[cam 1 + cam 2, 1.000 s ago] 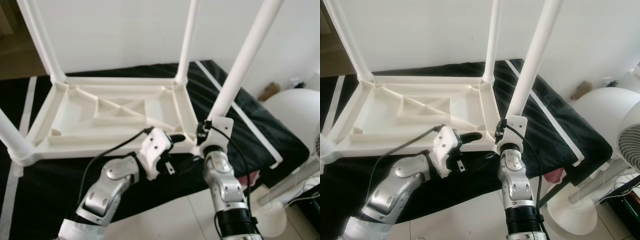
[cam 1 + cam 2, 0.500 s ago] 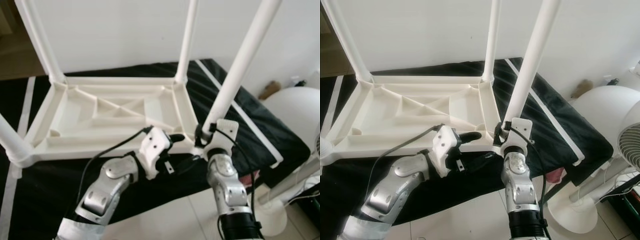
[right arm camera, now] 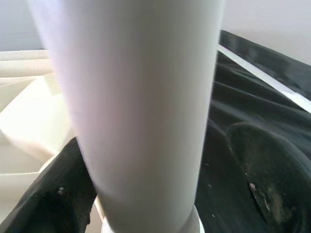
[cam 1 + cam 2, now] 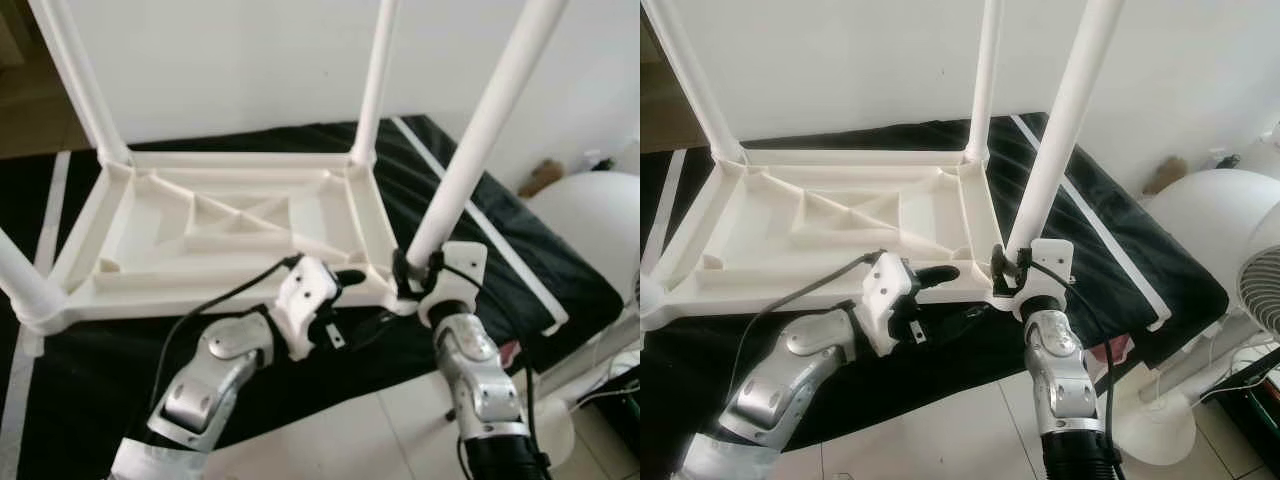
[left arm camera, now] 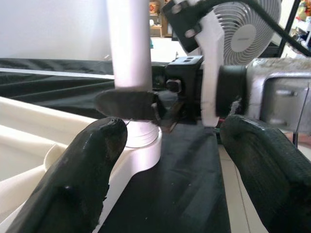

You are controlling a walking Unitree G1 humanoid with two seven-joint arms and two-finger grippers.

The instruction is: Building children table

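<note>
One stiff, light plastic leg [image 4: 470,150]: we grip low with right gripper [image 4: 412,283] fingers around it; left gripper [image 4: 345,278] open.

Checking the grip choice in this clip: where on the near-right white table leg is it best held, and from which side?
Low on the near-right table leg, just above its corner socket, approached from the robot's side. The leg is a smooth round tube leaning away, so a low grip steadies it. The right gripper sits there now, fingers around the tube.

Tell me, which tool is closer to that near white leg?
Right. The right tool is around the leg just above its socket; the left tool sits beside it, at the tabletop edge, apart.
</note>
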